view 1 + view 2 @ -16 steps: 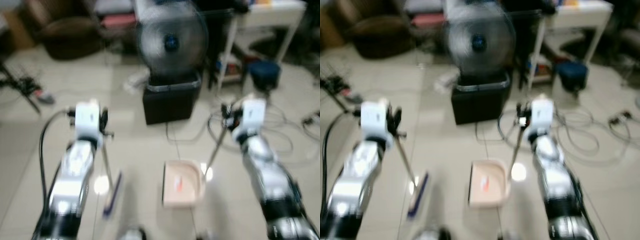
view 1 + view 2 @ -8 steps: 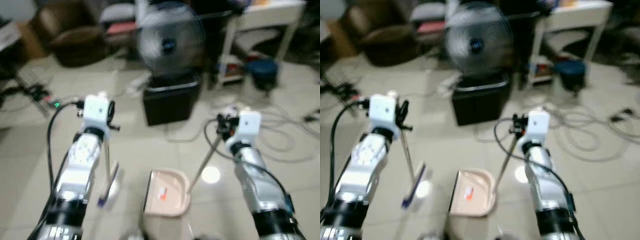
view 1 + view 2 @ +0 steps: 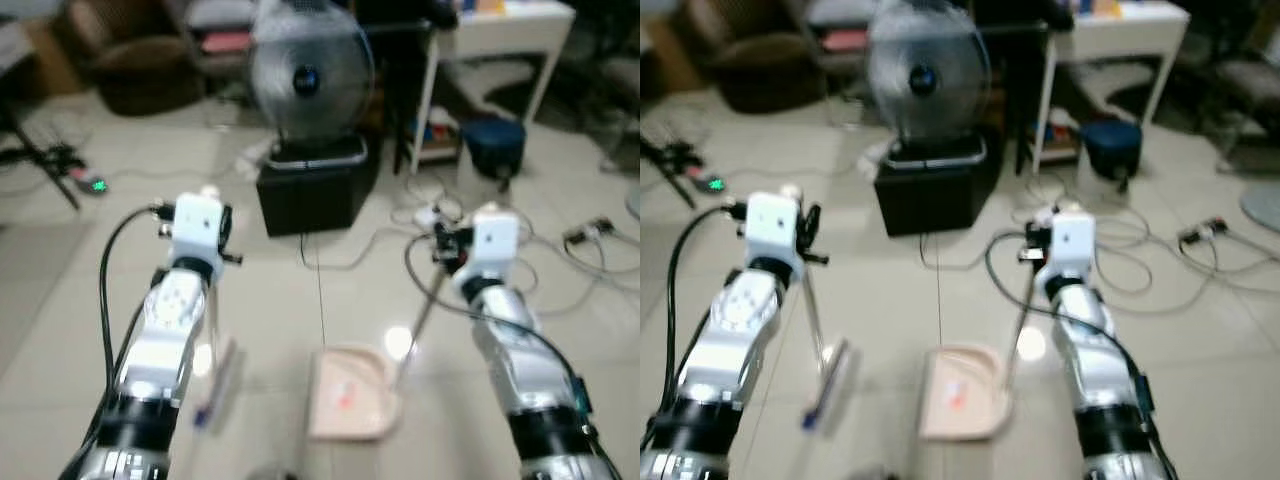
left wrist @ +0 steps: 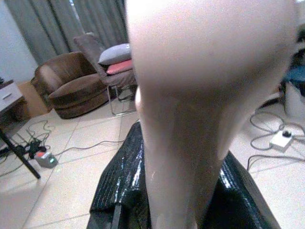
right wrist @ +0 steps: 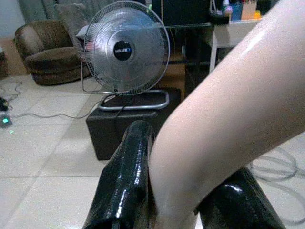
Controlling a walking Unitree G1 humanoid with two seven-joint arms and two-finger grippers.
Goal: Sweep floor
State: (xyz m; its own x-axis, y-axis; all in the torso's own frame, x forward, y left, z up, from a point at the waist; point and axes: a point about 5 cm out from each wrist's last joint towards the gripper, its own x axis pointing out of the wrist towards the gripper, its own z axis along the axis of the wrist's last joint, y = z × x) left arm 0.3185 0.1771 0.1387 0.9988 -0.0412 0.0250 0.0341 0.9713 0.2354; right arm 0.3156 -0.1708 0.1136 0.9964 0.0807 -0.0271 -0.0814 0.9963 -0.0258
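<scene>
I have the broom [image 3: 215, 385] hanging from my left gripper [image 4: 176, 200], clamped on its handle, its head on the tiles left of the dustpan [image 3: 348, 394], whose handle my right gripper [image 5: 181, 200] pinches. Since half a second ago the view has swung; the fan [image 3: 308, 75] sits further left. Both forearms reach forward, wrists raised.

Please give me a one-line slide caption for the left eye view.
Left tool holds a broom, right tool a dustpan, before a fan.
</scene>
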